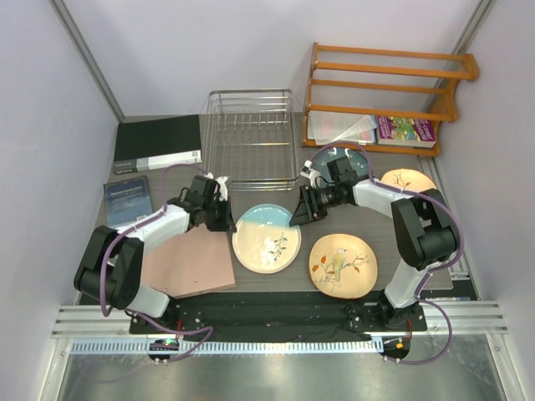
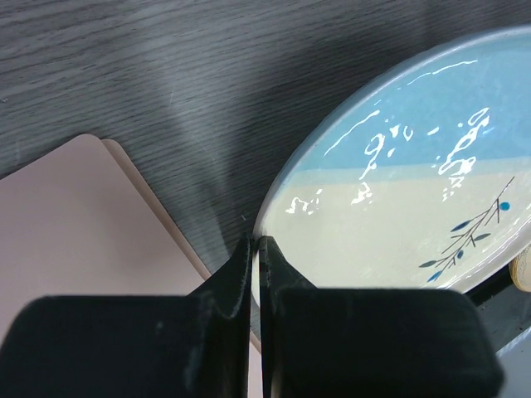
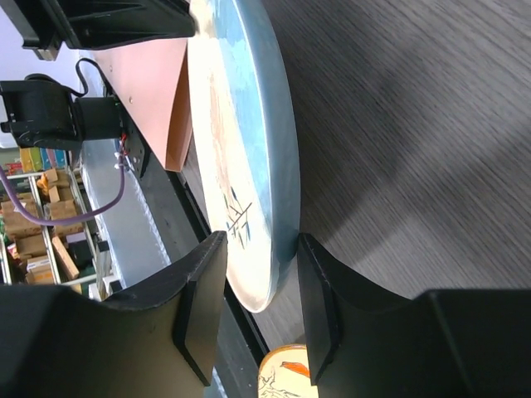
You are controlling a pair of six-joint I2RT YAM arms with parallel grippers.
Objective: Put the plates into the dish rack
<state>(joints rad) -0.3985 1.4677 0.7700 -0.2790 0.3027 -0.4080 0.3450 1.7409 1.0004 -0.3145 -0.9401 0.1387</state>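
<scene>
The cream-and-light-blue plate (image 1: 266, 238) is held up over the table's middle front. My left gripper (image 1: 226, 214) is at its left rim; in the left wrist view the gripper (image 2: 257, 242) is shut on the thin rim of this plate (image 2: 398, 191). My right gripper (image 1: 301, 209) is at its upper right rim; in the right wrist view the gripper (image 3: 261, 240) is open, its jaws on either side of the plate's edge (image 3: 241, 124). The yellow-orange bird plate (image 1: 343, 265) lies front right. The dark teal plate (image 1: 344, 157) is partly hidden by the right arm. The branch plate (image 1: 410, 179) lies far right. The wire dish rack (image 1: 251, 138) holds no plates.
A pink board (image 1: 188, 261) lies under the left arm, next to the plate. A black binder (image 1: 159, 142) and a dark book (image 1: 127, 199) lie at the back left. An orange wooden shelf (image 1: 384, 92) with books stands at the back right.
</scene>
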